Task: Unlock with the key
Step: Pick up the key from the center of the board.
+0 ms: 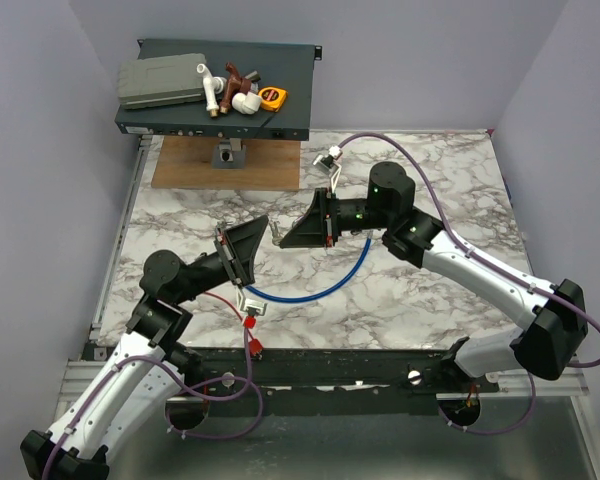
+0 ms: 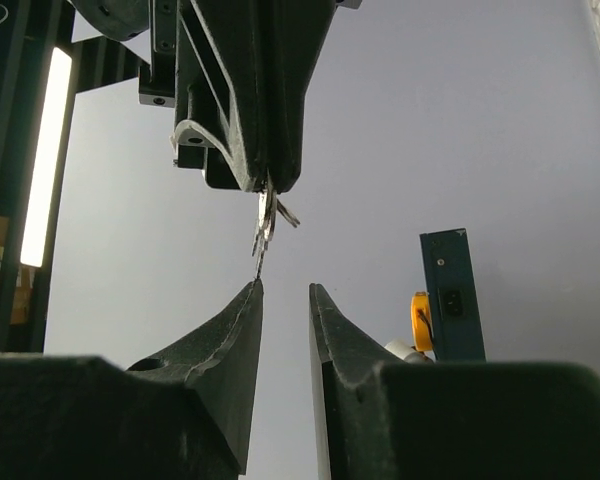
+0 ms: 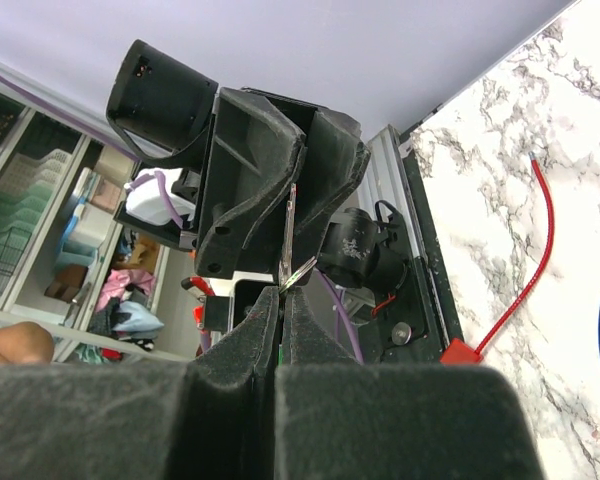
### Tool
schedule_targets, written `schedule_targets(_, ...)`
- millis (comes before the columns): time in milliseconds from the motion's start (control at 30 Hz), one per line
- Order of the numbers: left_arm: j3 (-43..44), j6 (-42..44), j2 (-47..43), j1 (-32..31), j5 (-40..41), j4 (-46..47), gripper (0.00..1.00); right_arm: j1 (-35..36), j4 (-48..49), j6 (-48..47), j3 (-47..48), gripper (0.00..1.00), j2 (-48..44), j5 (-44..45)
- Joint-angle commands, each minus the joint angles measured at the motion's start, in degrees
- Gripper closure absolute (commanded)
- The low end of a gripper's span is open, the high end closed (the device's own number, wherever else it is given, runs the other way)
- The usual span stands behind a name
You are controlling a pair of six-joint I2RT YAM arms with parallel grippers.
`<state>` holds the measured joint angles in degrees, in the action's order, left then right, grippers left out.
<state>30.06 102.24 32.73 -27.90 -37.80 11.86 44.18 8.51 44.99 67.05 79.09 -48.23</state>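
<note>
Right claw point(image 3: 282, 296) clamped on thin flat silver key point(image 3: 291, 235), wedge-shaped black left claw point(image 2: 285, 288) parted, key tip by one finger.

Red cable point(image 1: 255, 346) lies flat near front edge.

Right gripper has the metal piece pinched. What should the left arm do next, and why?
Probably nudge the left gripper sideways so the thin metal piece lines up with its gap. The right gripper is shut on it, but its tip meets one left finger rather than the open gap.
</note>
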Motion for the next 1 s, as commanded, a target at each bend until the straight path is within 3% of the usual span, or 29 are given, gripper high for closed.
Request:
schedule_targets(0,-0.29,2.26,-0.08,-0.4,-1.7,-1.31,0.75,0.03,0.11,-0.41,1.51,0.99,0.28,-0.27)
schedule_targets(967,-3.17,0.47,-1.61,-0.84,0.75,5.57,0.74,0.02,-2.3,-1.07,1.76,0.99,1.22,-0.46)
